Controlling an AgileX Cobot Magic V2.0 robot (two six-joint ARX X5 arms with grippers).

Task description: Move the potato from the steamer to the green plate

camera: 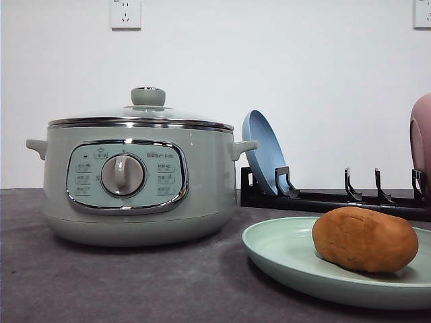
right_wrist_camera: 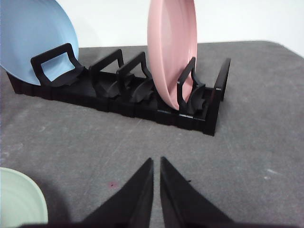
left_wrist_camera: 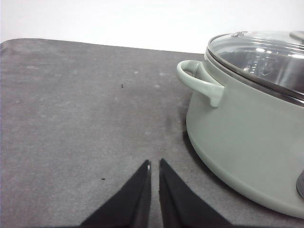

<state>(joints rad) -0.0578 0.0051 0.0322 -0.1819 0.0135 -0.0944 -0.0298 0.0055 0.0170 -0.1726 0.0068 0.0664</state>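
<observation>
Front view: potato (camera: pixel 364 239) already on green plate (camera: pixel 289 252), long axis sideways, right of lidded steamer (camera: pixel 138 182); nearer right end effector (right_wrist_camera: pixel 156 162), both end effectors together, left (left_wrist_camera: pixel 155 164) beside steamer.

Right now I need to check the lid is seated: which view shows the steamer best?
The front view: the whole steamer, lid on, dial facing. The left wrist view catches one handle and part of the glass lid.

- A staged kitchen setup, likely a test bench: a sage-green electric steamer (camera: pixel 138 175) with glass lid and dial sits on a gray mat-covered table (camera: pixel 101 282).
- A black dish rack (right_wrist_camera: pixel 128 92) holds a blue plate (right_wrist_camera: pixel 33 38) and pink dish (right_wrist_camera: pixel 171 52).
- Bare white wall (camera: pixel 323 74), two wall sockets (camera: pixel 126 13).
</observation>
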